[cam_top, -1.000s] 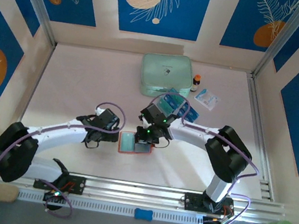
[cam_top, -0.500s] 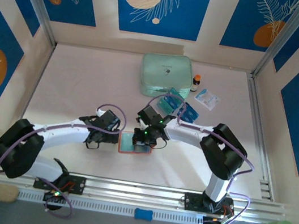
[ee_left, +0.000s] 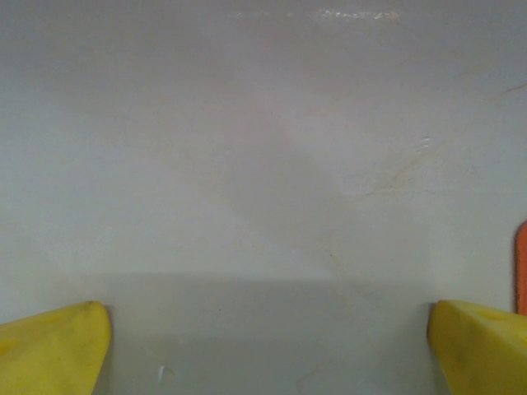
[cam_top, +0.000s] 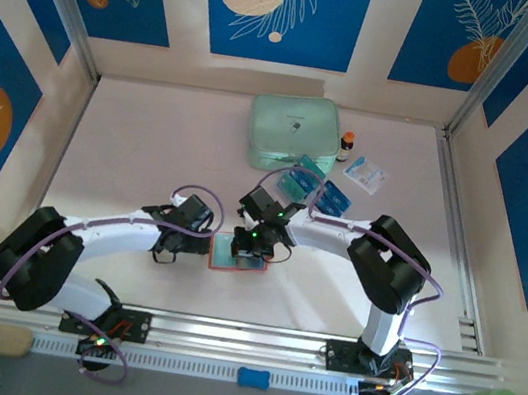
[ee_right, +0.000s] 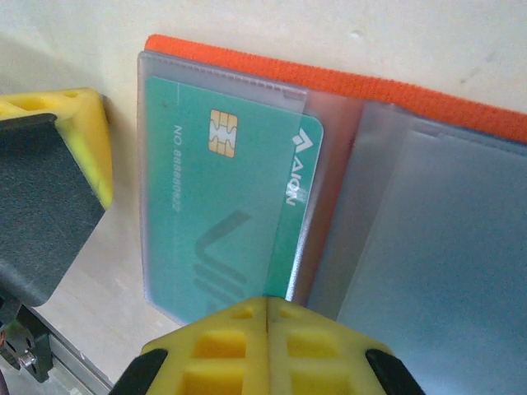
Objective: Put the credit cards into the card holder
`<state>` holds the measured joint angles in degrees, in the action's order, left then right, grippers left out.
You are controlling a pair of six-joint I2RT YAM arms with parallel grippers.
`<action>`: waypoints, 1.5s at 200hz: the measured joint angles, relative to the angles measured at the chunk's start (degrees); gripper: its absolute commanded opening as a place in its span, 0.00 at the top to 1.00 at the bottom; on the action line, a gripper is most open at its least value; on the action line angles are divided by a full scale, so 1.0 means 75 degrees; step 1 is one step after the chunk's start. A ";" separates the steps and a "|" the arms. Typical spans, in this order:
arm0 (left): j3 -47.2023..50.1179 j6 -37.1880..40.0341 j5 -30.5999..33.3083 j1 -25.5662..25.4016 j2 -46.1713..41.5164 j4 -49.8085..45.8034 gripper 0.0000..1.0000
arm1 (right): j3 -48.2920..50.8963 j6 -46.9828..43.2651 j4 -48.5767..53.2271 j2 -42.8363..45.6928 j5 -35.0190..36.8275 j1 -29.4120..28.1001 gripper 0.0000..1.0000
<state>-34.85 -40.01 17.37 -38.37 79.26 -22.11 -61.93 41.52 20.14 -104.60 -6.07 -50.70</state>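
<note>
- Sitting almost fully inside a clear sleeve of the small orange fold-over card holder (ee_right: 247, 66), low centre in the overhead view, is one teal-blue credit card (ee_right: 222, 206).
- Right gripper (ee_right: 268, 325): fingers closed together at the card's lower edge, apparently nudging, not pinching.
- Left gripper (ee_left: 268, 337): spread wide just left of the holder, gripping nothing.
- Next, likely: seat this card, then fetch the spare teal cards (cam_top: 305, 182), upper right.
- Mint-green zip case (cam_top: 293, 133) lies beyond; nothing blocks the way.

orange cloth card holder (ee_right: 346, 78), frosted plastic sleeves (ee_right: 428, 247), glossy teal card (ee_right: 222, 214)
</note>
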 measured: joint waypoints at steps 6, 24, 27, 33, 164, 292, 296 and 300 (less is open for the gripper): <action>0.0000 0.0000 0.0000 0.0000 0.0000 0.0000 0.00 | 0.0000 0.0006 0.0000 0.0000 -0.0017 0.0000 1.00; 0.0000 0.0000 0.0000 0.0000 0.0003 0.0003 0.00 | 0.0000 0.0009 -0.0009 0.0000 -0.0050 0.0000 1.00; 0.0000 0.0000 0.0000 0.0000 0.0006 0.0006 0.00 | 0.0000 0.0009 -0.0009 0.0000 -0.0050 0.0000 1.00; 0.0000 0.0000 -0.0006 0.0000 0.0009 0.0009 0.00 | -0.0003 0.0009 -0.0015 0.0000 -0.0050 0.0000 1.00; 0.0012 0.0000 -0.0026 0.0000 0.0009 0.0032 0.00 | -0.0015 0.0006 0.0009 0.0073 0.0073 0.0090 1.00; 0.0012 0.0000 -0.0029 0.0000 0.0009 0.0032 0.00 | -0.0044 0.0090 -0.0058 -0.0090 -0.0079 0.0015 1.00; 0.0012 0.0000 -0.0029 0.0003 0.0009 0.0032 0.00 | -0.0050 0.0093 -0.0070 -0.0090 -0.0087 0.0015 1.00; 0.0012 0.0000 -0.0029 0.0000 0.0009 0.0032 0.00 | -0.0058 0.0093 -0.0079 -0.0090 -0.0111 0.0012 1.00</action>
<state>-34.76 -40.01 17.15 -38.37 79.33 -21.87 -62.37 42.22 19.55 -105.27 -6.90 -50.61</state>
